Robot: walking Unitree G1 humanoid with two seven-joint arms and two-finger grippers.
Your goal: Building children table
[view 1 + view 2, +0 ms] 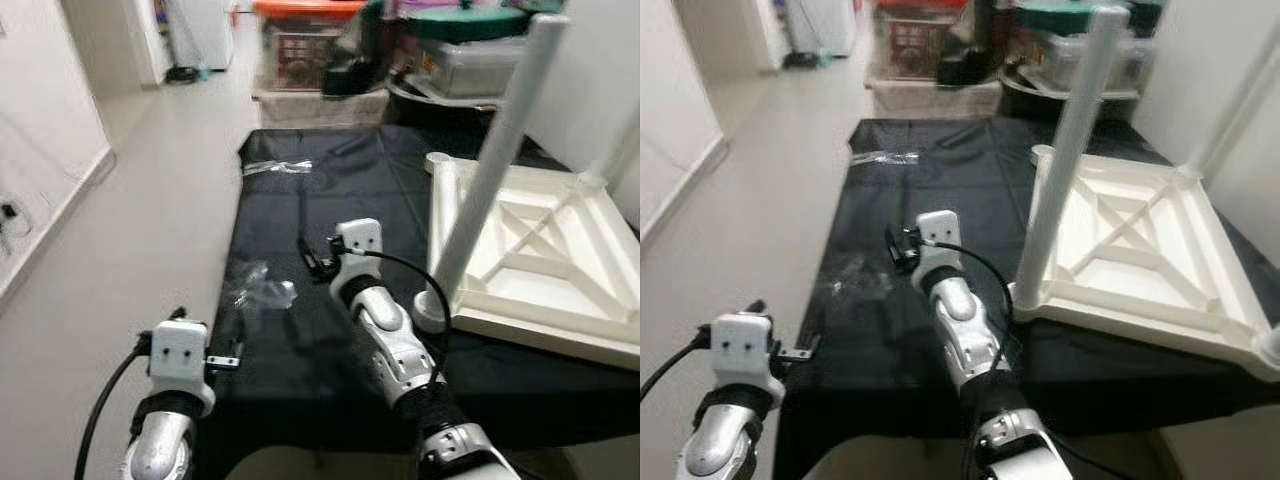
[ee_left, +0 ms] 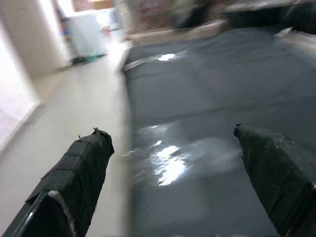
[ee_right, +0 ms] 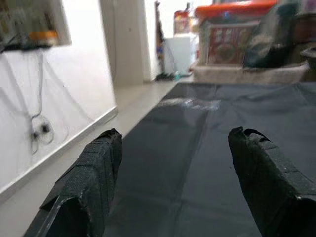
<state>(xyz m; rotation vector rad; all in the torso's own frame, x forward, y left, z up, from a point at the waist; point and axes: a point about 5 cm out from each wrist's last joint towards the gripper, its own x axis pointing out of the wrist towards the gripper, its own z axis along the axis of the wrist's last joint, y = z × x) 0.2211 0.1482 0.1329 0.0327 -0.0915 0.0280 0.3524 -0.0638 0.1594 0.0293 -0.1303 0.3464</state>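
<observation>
Grippers (image 3: 170, 143) apart above black sheet (image 1: 330, 190)

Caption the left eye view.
Both grippers open above a black mat beside the upturned white table, two legs fitted.

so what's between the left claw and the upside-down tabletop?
The right arm crosses that stretch over the black sheet, with a crumpled clear plastic bag beside it, in the left eye view.

Even indoor light, fairly bright; pale floor and walls near washed out. Glare on the crinkled clear plastic wrap (image 2: 165, 165) lying on the matte black sheet (image 1: 330, 180), w/ a second glint further back. Left wrist view soft overall, motion blur; background bins blurry in both eye views. Black padded fingers (image 3: 84, 192) close to lens, out of focus at edges. Shadows faint.
</observation>
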